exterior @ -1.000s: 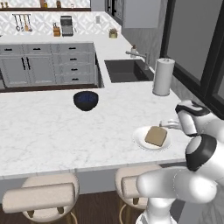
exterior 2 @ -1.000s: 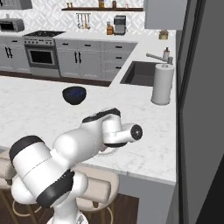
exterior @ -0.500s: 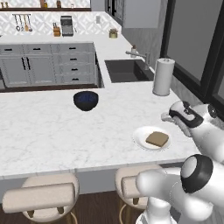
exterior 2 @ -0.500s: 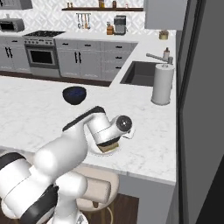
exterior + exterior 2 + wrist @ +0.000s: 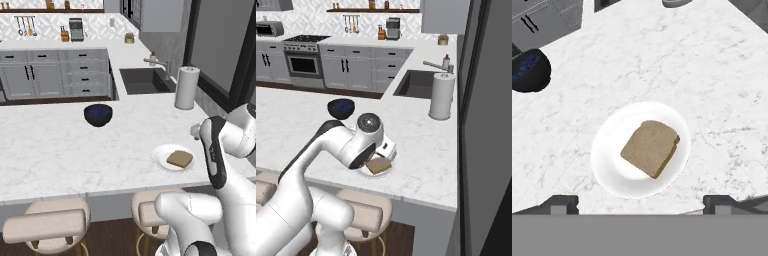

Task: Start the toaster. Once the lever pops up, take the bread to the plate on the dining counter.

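Tan-brown bread (image 5: 650, 147) lies flat on the white plate (image 5: 607, 165), near the dining counter (image 5: 60, 150) front edge by its sink-side end, directly under the gripper (image 5: 641, 204), w/ fingers spread wide & empty, so any move to grasp it is straight down.

plate (image 5: 387, 172) half behind arm, bowl (image 5: 529, 71) cropped (left edge)

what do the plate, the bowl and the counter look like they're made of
Plate: plain glossy white, probably ceramic. Bowl: dark blue with a faint sheen, likely glazed ceramic. Dining counter: white with grey veining, marble-look stone, though it could be laminate.
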Robot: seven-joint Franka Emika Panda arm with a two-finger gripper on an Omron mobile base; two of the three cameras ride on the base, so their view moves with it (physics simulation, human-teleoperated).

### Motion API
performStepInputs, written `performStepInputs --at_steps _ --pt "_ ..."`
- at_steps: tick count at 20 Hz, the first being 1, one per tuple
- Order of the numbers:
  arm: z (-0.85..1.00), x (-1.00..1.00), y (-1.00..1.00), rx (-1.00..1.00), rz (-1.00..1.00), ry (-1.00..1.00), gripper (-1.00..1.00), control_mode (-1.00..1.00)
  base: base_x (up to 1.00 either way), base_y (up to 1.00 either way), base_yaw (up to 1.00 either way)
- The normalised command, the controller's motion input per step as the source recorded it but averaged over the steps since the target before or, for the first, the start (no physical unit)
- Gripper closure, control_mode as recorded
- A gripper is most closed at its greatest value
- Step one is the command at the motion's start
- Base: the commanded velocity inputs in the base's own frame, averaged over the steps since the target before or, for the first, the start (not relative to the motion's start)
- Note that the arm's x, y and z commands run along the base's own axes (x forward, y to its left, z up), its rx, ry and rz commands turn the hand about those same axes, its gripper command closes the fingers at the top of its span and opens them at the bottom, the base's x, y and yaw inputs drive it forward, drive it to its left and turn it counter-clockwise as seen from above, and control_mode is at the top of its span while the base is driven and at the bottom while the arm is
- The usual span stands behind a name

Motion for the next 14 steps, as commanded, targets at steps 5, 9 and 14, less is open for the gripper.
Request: performStepInputs --at_steps 5,9,14 --pt "0.26 -1.0 0.9 -0.06 0.0 0.15 -1.0 -1.0 0.0 0.0 0.0" --pt "0.19 -0.96 1.0 -0.1 0.0 0.13 -1.0 -1.0 0.0 0.0 0.0" --pt "0.24 -0.8 0.96 -0.16 0.0 0.08 -1.0 -1.0 0.0 0.0 0.0"
